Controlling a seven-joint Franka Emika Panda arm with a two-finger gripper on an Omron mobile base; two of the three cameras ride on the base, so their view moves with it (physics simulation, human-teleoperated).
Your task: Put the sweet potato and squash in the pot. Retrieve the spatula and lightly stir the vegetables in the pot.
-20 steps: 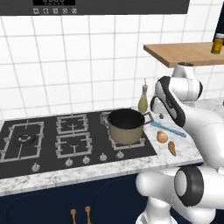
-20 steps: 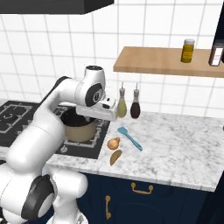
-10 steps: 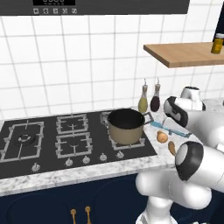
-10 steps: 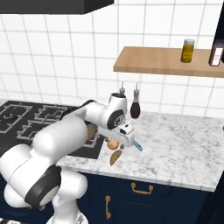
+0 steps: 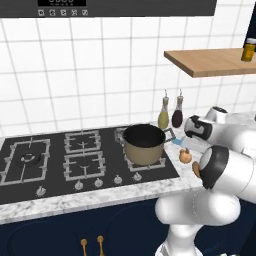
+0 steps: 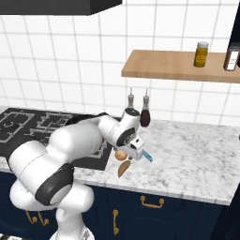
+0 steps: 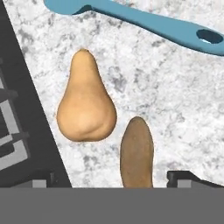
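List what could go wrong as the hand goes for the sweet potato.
1. The sweet potato lies close beside the squash, apart but with little gap. The open hand sits above both, so one finger may nudge or catch the squash instead.
2. The sweet potato is a smooth, rounded oblong; a pinch off its middle may let it roll or slip out.
3. The spatula lies just beyond on the counter; overshooting could push it away.
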